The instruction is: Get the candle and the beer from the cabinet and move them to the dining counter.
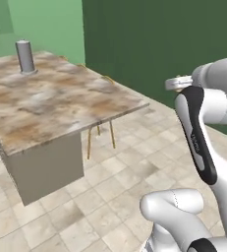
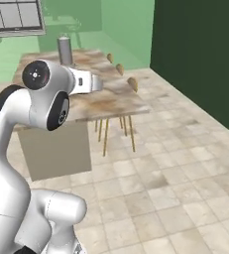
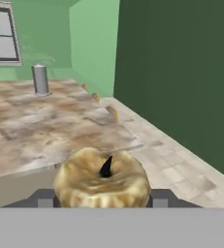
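The pincer is clenched around the squat tan-gold candle, carried upright with its wick up, short of the marbled desk ahead, likely for setting down there.

Tan-gold candle apparently held between jaws, dining counter beyond
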